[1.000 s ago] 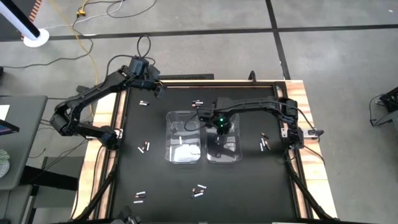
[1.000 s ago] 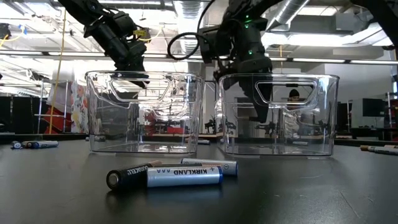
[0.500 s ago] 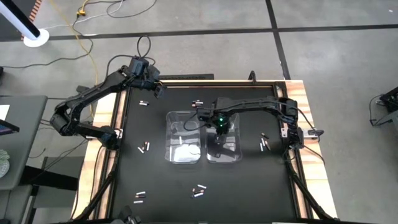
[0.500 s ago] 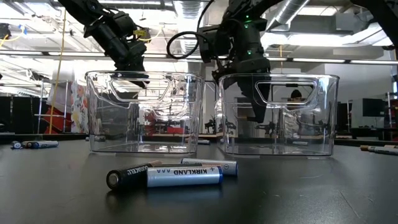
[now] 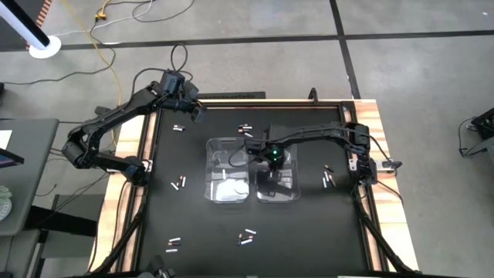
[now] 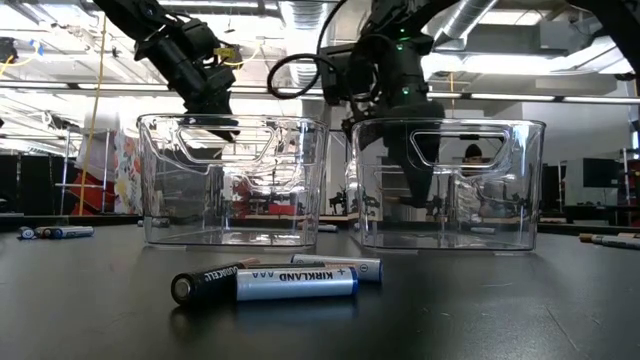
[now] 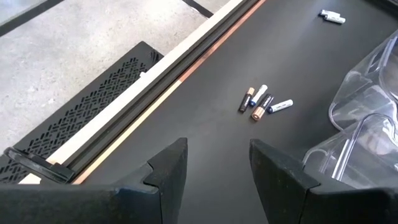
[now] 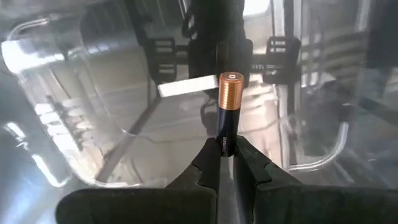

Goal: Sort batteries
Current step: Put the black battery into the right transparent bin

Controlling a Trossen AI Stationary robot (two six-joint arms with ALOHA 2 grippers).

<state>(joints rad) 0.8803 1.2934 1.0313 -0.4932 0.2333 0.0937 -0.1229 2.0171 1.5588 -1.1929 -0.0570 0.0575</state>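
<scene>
Right end effector (image 8: 225, 163) pinches copper-topped battery (image 8: 227, 112) upright inside right clear bin (image 5: 287, 189). Left end effector (image 7: 217, 165) spread, hovering over counter (image 5: 201, 224) near far-left edge.

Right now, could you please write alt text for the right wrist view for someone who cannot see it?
The right gripper pinches a black battery with a copper-coloured end, standing it upright between its fingers inside a clear plastic bin. A white battery lies on the bin floor beyond it.
</scene>
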